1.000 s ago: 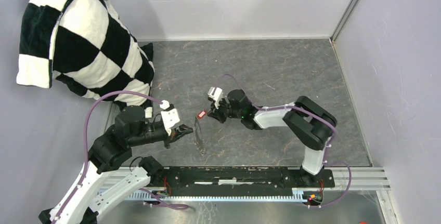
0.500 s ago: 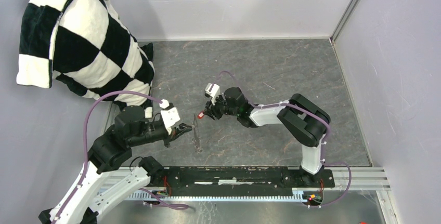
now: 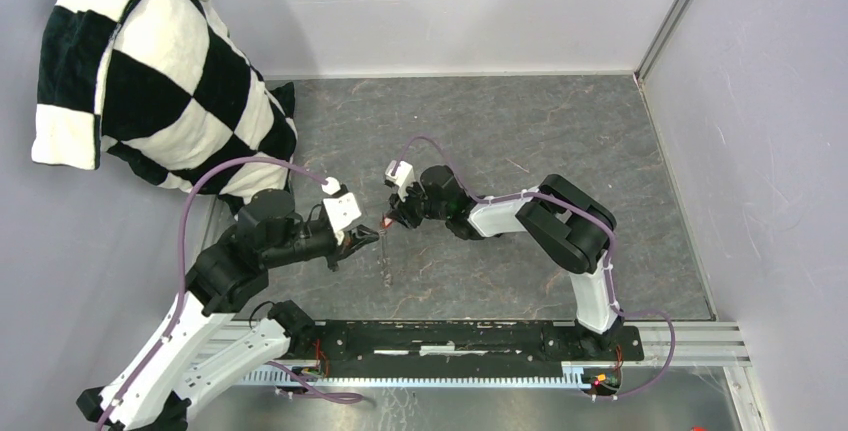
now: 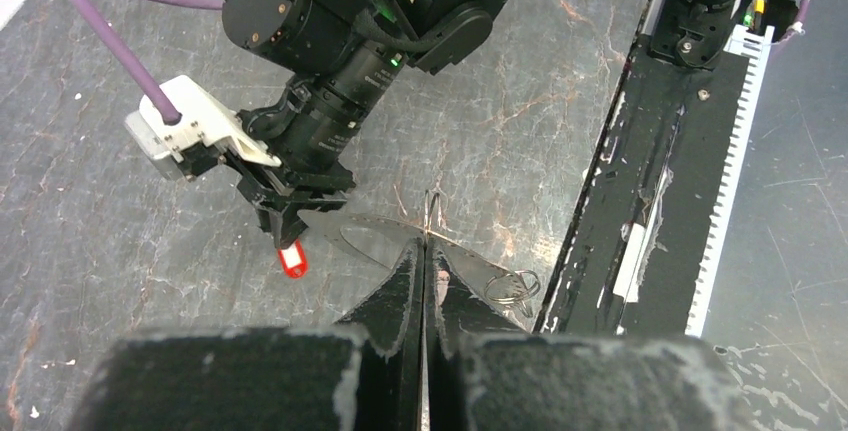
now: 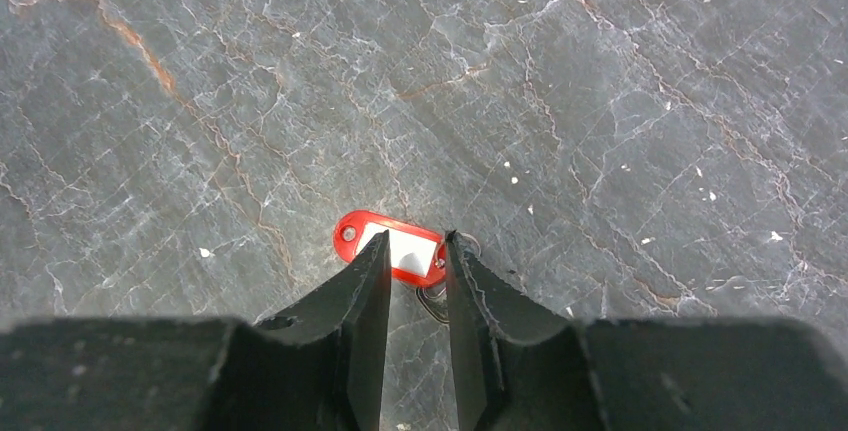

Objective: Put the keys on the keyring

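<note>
My left gripper (image 4: 425, 243) is shut on the keyring (image 4: 372, 234), a thin silvery wire loop held on edge above the table. A small split ring (image 4: 513, 285) hangs at the loop's near end. The red-tagged key (image 5: 392, 247) is just beyond the tips of my right gripper (image 5: 415, 241). Its jaws stand slightly apart, with table showing between them. A bit of dark metal (image 5: 432, 303) shows below the tag. I cannot tell whether the fingers touch the tag. From above, the right gripper (image 3: 396, 218) nearly meets the left gripper (image 3: 368, 237). No black-headed key shows.
A black-and-white checkered cushion (image 3: 160, 81) leans in the far left corner. The black rail with the arm bases (image 3: 470, 336) runs along the near edge. Grey walls close off the back and the right (image 3: 760, 151).
The right gripper's jaws have parted from shut and it has moved left. The left arm has moved up and right with the keyring, closing the gap between the grippers.
</note>
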{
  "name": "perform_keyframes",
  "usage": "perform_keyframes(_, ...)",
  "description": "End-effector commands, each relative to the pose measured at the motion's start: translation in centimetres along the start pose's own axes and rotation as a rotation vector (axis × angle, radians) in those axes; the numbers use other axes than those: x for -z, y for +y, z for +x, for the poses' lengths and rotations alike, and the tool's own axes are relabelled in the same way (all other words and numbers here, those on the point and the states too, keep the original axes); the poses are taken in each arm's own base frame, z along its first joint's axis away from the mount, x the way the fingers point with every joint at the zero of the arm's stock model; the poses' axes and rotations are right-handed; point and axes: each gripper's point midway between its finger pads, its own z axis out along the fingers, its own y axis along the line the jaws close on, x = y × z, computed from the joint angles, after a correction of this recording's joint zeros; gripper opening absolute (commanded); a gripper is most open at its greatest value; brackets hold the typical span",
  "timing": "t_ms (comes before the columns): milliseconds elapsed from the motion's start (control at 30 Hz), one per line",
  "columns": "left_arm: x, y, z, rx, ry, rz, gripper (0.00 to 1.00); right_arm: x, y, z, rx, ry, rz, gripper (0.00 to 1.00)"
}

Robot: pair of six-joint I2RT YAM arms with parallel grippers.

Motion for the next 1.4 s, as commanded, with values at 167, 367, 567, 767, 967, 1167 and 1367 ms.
perform_keyframes(167,-1.0,1.2,-2.9,-0.008,-0.096,-0.034,0.02,-0.5,-0.6,-0.4,0.02,-0.015,0.0,0.28)
perform_keyframes(367,-0.9,1.3,-2.6,0.003,-0.085,-0.04,0.02,-0.8,-0.6,-0.2,0.02,-0.008,-0.005,0.23)
perform_keyframes(567,-0.6,0.9,-2.8,0.009,-0.098,-0.031,0.02,-0.9,-1.1,0.7,0.035,0.024,0.018,0.23)
perform_keyframes(767,-0.4,0.7,-2.9,0.021,-0.101,-0.025,0.02,-0.9,-1.1,0.4,0.048,0.021,0.016,0.12)
perform_keyframes(967,-0.3,0.7,-2.5,0.025,-0.09,-0.031,0.02,-0.4,-0.5,-0.6,0.057,-0.016,-0.014,0.0)
perform_keyframes(1167,-0.3,0.7,-2.0,0.032,-0.079,-0.038,0.02,0.6,0.1,-2.1,0.063,-0.063,-0.038,0.0)
perform_keyframes(1367,0.1,1.0,-1.5,0.03,-0.068,-0.064,0.02,2.5,0.9,-3.7,0.052,-0.119,-0.055,0.0)
